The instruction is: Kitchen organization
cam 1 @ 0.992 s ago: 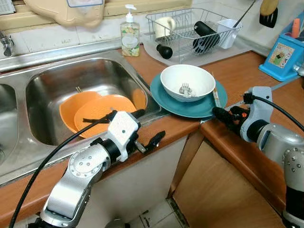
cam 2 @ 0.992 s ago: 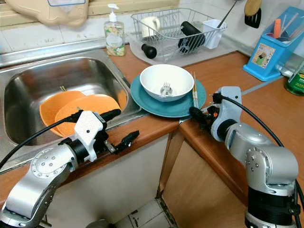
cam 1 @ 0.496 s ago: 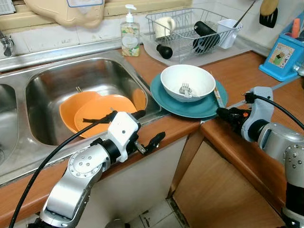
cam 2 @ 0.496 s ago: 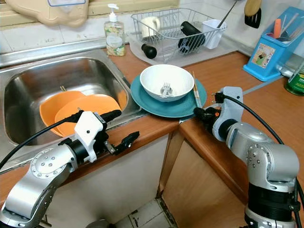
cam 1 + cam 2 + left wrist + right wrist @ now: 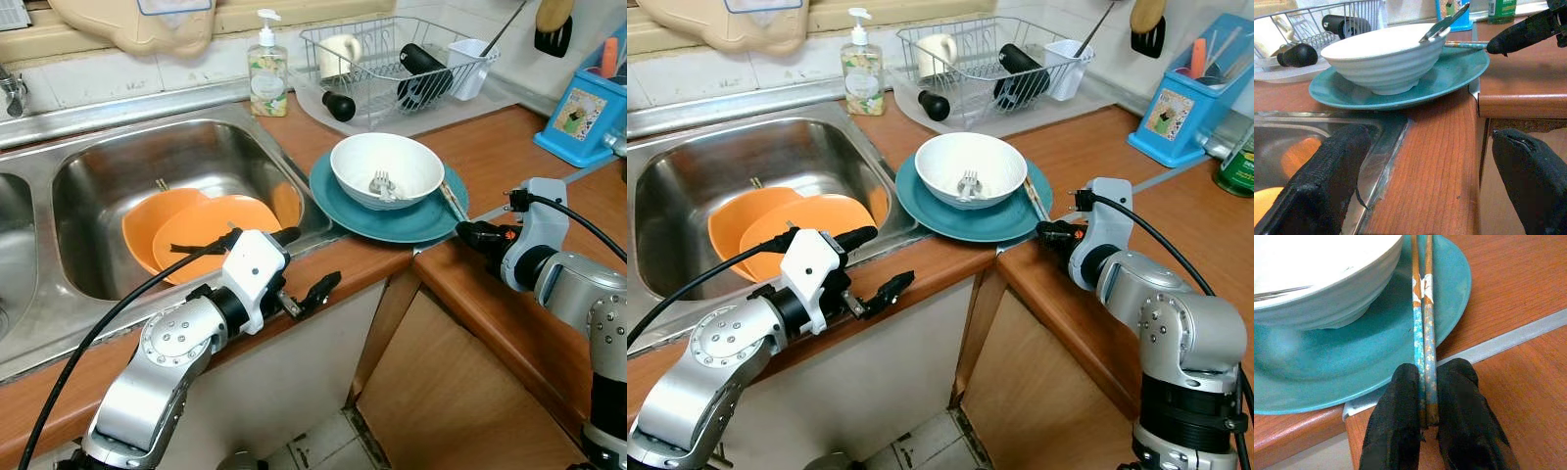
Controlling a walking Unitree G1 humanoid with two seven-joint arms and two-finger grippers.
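A white bowl (image 5: pixel 387 168) holding a fork (image 5: pixel 380 182) sits on a teal plate (image 5: pixel 338 211) on the wooden counter beside the sink. A pair of blue-patterned chopsticks (image 5: pixel 1422 333) lies across the plate's right rim. My right gripper (image 5: pixel 1427 372) is shut on the near ends of the chopsticks, just off the plate's edge (image 5: pixel 468 233). My left gripper (image 5: pixel 312 262) hovers open over the counter's front edge, left of the plate, with nothing between its fingers (image 5: pixel 1327 181).
Two orange dishes (image 5: pixel 196 225) lie in the steel sink (image 5: pixel 147 157). A soap bottle (image 5: pixel 267 70) and a wire dish rack (image 5: pixel 392 64) with a cup and dark utensils stand at the back. A blue box (image 5: pixel 586 117) sits at the far right.
My right gripper has drawn a little to the right, and the chopsticks' near ends have swung with it. The left arm has not moved.
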